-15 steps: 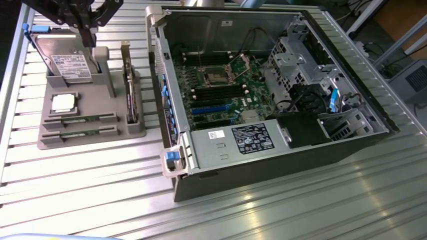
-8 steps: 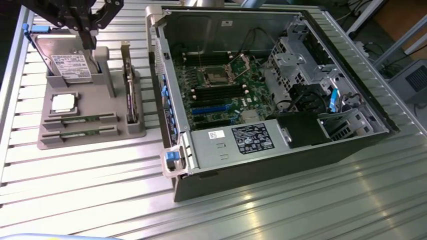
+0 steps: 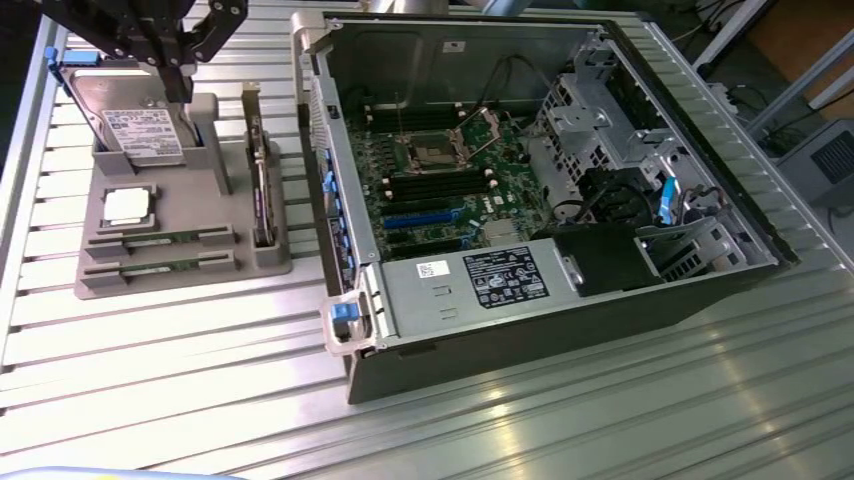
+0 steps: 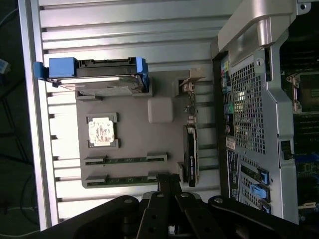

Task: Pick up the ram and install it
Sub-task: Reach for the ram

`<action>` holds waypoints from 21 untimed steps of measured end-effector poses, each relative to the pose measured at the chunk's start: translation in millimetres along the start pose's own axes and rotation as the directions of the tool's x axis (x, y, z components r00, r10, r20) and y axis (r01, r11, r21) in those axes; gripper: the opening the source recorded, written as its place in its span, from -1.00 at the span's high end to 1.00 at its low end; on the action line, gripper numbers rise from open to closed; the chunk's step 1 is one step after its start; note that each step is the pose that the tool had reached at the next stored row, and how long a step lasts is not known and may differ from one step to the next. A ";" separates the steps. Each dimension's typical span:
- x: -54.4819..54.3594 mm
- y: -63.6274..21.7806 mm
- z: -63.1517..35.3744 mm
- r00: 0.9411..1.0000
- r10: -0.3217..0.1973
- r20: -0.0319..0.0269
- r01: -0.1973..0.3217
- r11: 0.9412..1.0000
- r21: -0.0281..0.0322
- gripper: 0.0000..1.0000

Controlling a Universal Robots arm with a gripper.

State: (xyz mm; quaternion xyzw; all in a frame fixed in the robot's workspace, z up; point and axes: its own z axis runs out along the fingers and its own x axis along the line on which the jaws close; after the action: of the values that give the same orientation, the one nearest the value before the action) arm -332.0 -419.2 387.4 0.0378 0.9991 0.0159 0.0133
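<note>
The gripper [image 3: 179, 92] hangs high over the grey holder [image 3: 187, 275] with its fingers pinched together and nothing between them. In the exterior view it stands above the holder's end where the hard drive [image 3: 134, 120] sits upright in its blue caddy. In the wrist view the closed tips [image 4: 169, 180] line up just past one end of the outer ram stick [image 4: 127, 178], on the side toward the expansion card [image 4: 190, 157] that stands on edge.

Both sticks stand on edge in their grooves at the holder's opposite end from the hard drive, beyond the square processor [image 3: 127, 205]. The outer ram stick is seen in the exterior view at the holder's last groove, with the inner ram stick [image 3: 158, 240] just beside it and parallel. Their long axes run across the holder, from the exterior view's left to its right, pointing toward the open computer case [image 3: 534, 350]. So the ram lies away from the hard drive. Neither stick is touched or lifted. The dark memory slots [image 3: 434, 185] on the motherboard are well apart, to the exterior view's right.
</note>
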 end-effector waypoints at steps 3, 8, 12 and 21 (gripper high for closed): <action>-0.1 -1.0 0.1 1.000 0.000 0.000 0.000 1.000 0.001 0.80; -0.2 -3.2 0.3 1.000 0.000 0.000 0.000 1.000 0.002 0.80; -0.5 -6.2 0.4 1.000 0.000 0.000 0.000 1.000 0.003 0.80; -1.2 -15.5 0.5 1.000 0.000 0.001 0.000 1.000 0.010 0.80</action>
State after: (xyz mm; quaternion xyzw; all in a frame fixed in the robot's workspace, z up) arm -332.0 -434.6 386.5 0.0377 0.9991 0.0109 0.0135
